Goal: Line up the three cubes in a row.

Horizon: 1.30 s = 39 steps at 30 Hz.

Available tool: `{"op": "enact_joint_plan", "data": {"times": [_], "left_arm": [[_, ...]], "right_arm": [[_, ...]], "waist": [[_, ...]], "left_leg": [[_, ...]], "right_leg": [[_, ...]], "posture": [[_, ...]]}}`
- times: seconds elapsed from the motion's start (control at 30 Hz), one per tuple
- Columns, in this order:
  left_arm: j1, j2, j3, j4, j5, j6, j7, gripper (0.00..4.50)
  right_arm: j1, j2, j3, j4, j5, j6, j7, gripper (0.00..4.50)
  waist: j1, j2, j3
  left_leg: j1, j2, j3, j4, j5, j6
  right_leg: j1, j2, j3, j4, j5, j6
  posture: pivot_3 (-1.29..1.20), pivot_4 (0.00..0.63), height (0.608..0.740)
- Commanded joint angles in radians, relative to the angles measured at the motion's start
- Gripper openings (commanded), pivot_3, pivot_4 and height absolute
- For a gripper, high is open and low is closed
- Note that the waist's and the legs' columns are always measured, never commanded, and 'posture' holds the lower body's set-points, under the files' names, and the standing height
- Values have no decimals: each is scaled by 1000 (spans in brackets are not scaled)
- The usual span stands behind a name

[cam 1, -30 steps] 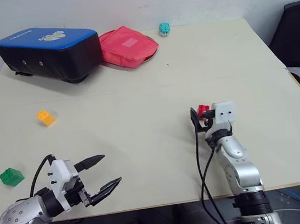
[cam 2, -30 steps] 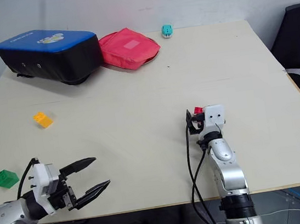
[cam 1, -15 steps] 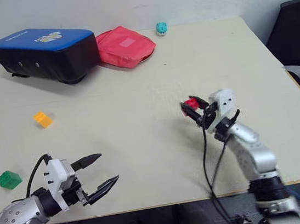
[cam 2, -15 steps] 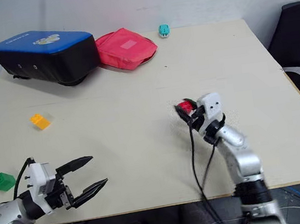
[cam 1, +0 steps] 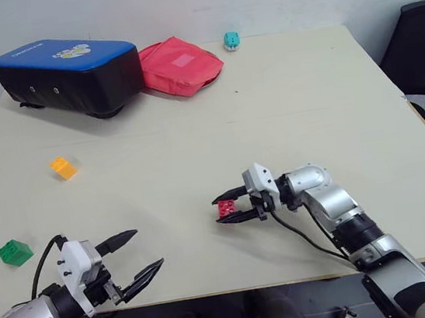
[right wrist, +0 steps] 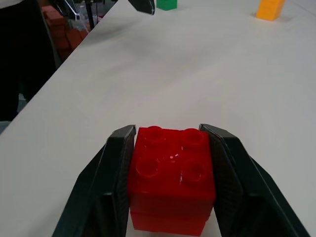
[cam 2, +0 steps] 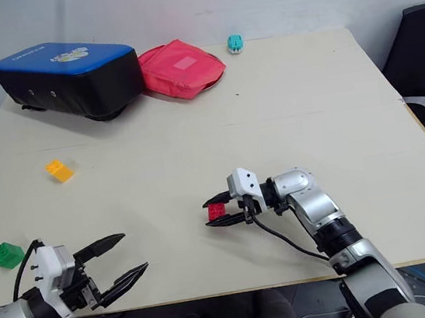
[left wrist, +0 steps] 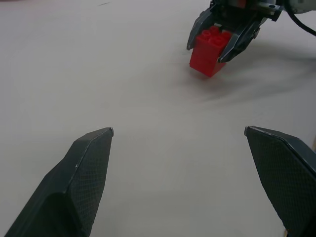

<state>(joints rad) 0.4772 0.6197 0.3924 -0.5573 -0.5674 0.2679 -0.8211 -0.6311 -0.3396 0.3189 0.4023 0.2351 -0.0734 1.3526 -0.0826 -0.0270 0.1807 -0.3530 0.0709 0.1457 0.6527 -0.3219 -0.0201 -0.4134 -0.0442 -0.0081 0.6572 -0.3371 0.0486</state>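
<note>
Red cube (cam 1: pixel 225 208) is sitting clamped between the fingers of the right gripper (cam 1: pixel 228 209), low over the middle of the table (cam 1: pixel 197 161). In the head view, the orange-yellow cube (cam 1: pixel 62 167) and green cube (cam 1: pixel 14 252) are lying far to the left, well apart. The left gripper (cam 1: pixel 134 259) is hanging at the near edge, fingers spread.

In the left wrist view, its two fingers (left wrist: pixel 86 173) are standing wide apart, facing the red cube.

In the right wrist view, both pads (right wrist: pixel 116 173) are pressing the cube's sides.

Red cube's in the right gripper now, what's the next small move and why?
Probably set the red cube down right here, away from the orange-yellow cube and green cube: the right gripper is shut on it mid-table, far from both, while the left gripper hangs open.
</note>
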Motion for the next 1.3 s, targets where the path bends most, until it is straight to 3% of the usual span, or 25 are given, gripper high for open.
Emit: {"op": "enact_joint_plan", "data": {"times": [0.03,0.37,0.67,0.8,0.9,1.1,1.3], "left_arm": [[11,-5,26,-35,-4,-19,4,4500],[0,3,32,-31,-5,-15,11,4500],[3,14,63,-18,-7,-15,-2,4500],[41,-2,114,-7,3,-29,8,4500],[98,-86,203,19,19,-83,68,4500],[244,-412,468,119,-17,-254,267,4500],[309,-572,625,270,-92,-344,379,4500]], "right_arm": [[-33,14,4,41,-17,-59,36,1734],[-53,59,-47,156,-13,-137,46,1734],[-7,88,-131,47,104,-145,71,4402],[26,64,-192,-137,221,-33,36,4460],[62,4,-249,-228,267,31,15,4460],[223,-116,-362,-236,278,-78,68,4460],[316,-164,-424,-227,316,-89,84,4460]], "waist": [[0,0,0],[-3,0,0],[-1,0,0],[-2,0,0],[0,1,0],[2,-2,0],[0,-6,0]], "left_leg": [[0,0,0,0,0,0],[1,0,0,0,0,-1],[0,0,0,0,0,-1],[0,1,0,-1,0,-1],[0,1,0,-1,0,-1],[0,1,0,0,-9,9],[1,0,0,3,-10,11]], "right_leg": [[0,0,0,0,0,0],[0,0,0,1,0,0],[0,0,0,1,0,0],[0,0,0,1,0,0],[0,0,0,0,0,0],[3,-1,-2,-6,0,0],[4,0,-1,-5,0,1]], "posture": [[0,150,740],[0,150,740],[0,150,740],[0,150,740],[0,150,740],[0,150,740],[0,150,740]]}}
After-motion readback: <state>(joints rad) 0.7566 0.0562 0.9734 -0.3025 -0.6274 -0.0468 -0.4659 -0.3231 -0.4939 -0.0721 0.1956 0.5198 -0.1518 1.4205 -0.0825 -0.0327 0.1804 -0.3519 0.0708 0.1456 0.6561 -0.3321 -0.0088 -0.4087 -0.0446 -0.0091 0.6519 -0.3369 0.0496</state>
